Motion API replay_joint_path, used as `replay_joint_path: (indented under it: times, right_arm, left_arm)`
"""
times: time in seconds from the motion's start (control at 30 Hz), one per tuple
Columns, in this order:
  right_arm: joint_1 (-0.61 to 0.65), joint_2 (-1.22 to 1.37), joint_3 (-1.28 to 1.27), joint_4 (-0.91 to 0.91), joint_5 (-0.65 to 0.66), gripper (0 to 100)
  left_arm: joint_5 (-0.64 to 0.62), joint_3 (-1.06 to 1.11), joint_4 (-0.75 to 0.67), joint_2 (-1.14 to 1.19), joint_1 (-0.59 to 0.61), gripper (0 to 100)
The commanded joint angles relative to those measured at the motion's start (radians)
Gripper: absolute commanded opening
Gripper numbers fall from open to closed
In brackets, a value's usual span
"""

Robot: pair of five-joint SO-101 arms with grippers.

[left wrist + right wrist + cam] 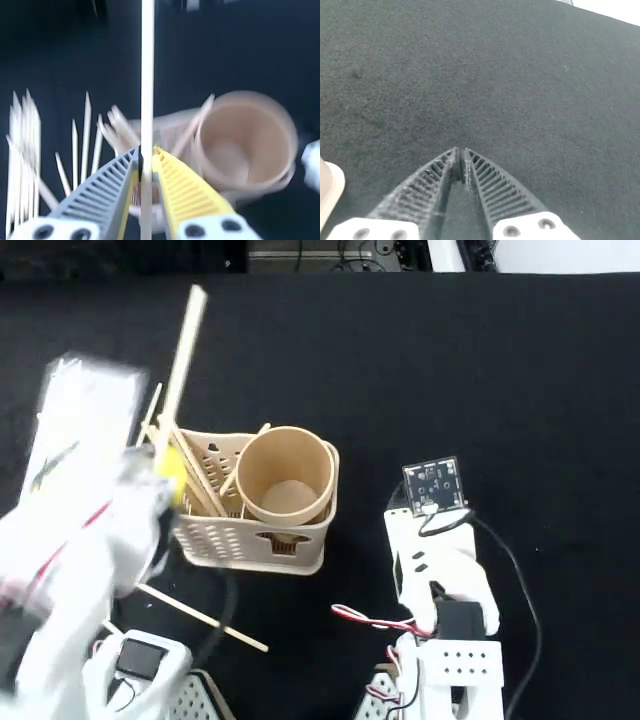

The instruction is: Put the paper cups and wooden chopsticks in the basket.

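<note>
A cream slotted basket (250,535) stands left of the table's middle, with a paper cup (285,478) upright in its right half and several wooden chopsticks (200,480) leaning in its left half. My left gripper (146,152) is shut on one long chopstick (147,75), which stands up over the basket's left end (185,350). The cup (242,137) and the basket's rim (170,120) lie just beyond the gripper. Another chopstick (200,618) lies on the cloth in front of the basket. My right gripper (460,156) is shut on nothing above bare black cloth.
The right arm (440,580) rests to the right of the basket, with its cables trailing at the front edge. A corner of the basket (327,185) shows beside the right gripper. Black cloth (480,370) covers the table behind and to the right.
</note>
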State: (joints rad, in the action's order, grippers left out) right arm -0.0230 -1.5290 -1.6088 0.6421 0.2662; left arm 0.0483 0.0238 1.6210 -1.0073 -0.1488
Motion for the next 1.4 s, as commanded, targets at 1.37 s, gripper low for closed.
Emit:
replay_joint_path:
  times: [1.37]
  right_arm:
    - [0.008, -0.008, 0.015, -0.003, 0.008, 1.4]
  left_arm:
    - [-0.163, 0.710, -0.292, -0.157, 0.774, 23]
